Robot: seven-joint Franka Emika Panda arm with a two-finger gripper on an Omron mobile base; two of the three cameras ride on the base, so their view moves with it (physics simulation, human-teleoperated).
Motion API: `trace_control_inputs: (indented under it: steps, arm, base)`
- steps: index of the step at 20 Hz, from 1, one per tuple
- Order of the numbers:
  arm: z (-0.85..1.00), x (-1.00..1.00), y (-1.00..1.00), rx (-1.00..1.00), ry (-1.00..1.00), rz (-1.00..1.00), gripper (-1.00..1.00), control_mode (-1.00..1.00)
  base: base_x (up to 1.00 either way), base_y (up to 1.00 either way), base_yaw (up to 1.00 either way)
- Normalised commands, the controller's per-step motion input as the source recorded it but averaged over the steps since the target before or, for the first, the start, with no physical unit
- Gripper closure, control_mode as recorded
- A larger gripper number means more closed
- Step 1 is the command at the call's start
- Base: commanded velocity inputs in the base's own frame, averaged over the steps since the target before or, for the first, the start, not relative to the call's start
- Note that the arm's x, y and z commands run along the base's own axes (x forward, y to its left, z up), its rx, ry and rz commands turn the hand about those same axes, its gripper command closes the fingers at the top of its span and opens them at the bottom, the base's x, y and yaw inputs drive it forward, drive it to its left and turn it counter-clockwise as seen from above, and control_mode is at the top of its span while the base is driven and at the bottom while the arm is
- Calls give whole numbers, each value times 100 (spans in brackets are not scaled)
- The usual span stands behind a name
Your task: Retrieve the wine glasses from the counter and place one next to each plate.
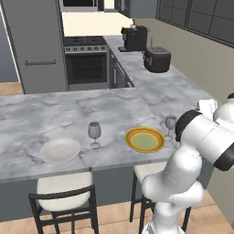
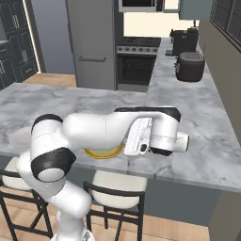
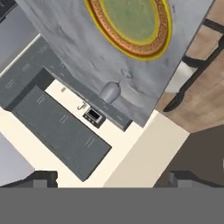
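Gripper (image 3: 107, 179) fingertips at the hand view's bottom, jaws spread wide, nothing held. Above them, mid-frame, one wine glass (image 3: 111, 90) stands just beside the yellow plate (image 3: 131, 26). In the left base view, second glass (image 1: 94, 134) sits centre, near the white plate (image 1: 60, 150). Risk: the arm swinging low could clip the nearer glass and topple it.

A home kitchen: marble counter (image 1: 68, 112), oven range (image 1: 86, 61) (steel-fronted), coffee machine (image 1: 135, 38), bar stools (image 1: 64, 199).
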Motion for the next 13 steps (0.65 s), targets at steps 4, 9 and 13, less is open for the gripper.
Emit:
trace_control_inputs:
  steps: [4,9,13]
  arm:
    - [98,-71,100,-4,-35,0,-100,-100]
    - [72,-58,100,-1,-40,0,-100,-100]
    - [92,-54,82,0,-29,0,-100,-100]
  base:
    - [0,0,0]
    - [0,0,0]
    - [0,0,0]
